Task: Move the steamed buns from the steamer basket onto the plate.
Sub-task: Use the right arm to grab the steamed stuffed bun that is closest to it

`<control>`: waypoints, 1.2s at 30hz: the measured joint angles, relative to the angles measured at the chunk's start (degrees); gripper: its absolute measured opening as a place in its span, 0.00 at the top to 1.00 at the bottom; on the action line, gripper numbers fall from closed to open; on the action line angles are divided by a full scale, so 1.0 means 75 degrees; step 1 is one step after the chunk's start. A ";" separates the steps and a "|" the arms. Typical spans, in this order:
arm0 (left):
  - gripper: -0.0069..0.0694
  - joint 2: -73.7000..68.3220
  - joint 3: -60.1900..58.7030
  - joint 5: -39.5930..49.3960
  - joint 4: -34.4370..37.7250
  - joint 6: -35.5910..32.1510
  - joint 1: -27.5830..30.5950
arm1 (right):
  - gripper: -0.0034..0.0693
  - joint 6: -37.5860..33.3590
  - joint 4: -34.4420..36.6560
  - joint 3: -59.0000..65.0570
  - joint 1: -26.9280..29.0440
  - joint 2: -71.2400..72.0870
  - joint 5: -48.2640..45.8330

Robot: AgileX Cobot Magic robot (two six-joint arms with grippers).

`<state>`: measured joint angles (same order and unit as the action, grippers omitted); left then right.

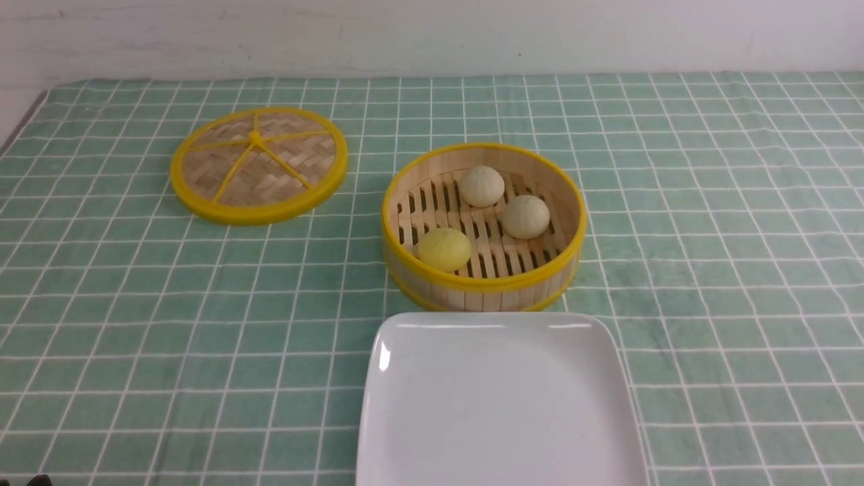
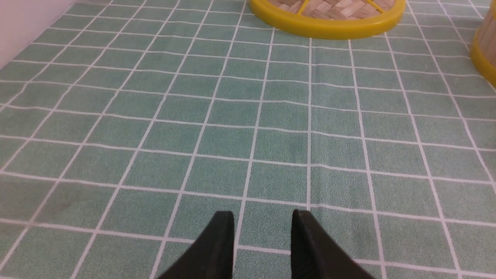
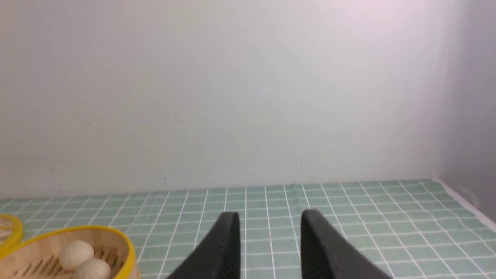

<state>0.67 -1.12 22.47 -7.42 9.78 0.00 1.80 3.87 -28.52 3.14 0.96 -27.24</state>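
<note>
The steamer basket (image 1: 483, 275) stands at the table's middle with three steamed buns inside: two off-white ones (image 1: 481, 186) (image 1: 525, 217) and a pale yellow one (image 1: 445, 249). The white square plate (image 1: 499, 405) lies just in front of it, nothing on it. Only a sliver of my left gripper shows in the front view, at the bottom left corner. My left gripper (image 2: 262, 217) is open and empty over bare cloth, the basket's edge (image 2: 484, 50) far off to one side. My right gripper (image 3: 270, 217) is open and empty, facing the wall, with the basket (image 3: 116, 238) and two buns (image 3: 76, 254) at the picture's corner.
The flat woven lid (image 1: 258, 164) with yellow rim and spokes lies at the far left of the basket; it also shows in the left wrist view (image 2: 327, 15). A green checked cloth (image 1: 729, 236) covers the table. A white wall (image 1: 432, 34) stands behind.
</note>
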 joint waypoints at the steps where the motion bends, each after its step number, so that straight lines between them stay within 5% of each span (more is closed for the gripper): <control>1: 0.59 0.0000 0.0000 0.0000 0.0000 0.0000 0.0000 | 0.62 0.0045 0.0123 0.0008 0.0000 0.0000 0.0060; 23: 0.59 0.0000 0.0000 -0.0060 0.0027 0.0000 0.0000 | 0.62 0.0190 0.0766 0.0112 0.0000 0.0000 0.0189; 36: 0.59 0.0000 -0.0060 -0.2578 0.2829 0.1469 0.0000 | 0.62 -0.0017 0.1457 0.0120 0.0000 0.0000 -0.0721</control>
<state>0.67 -1.57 3.14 13.79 20.80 0.00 1.68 14.79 -27.62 3.14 0.96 -32.65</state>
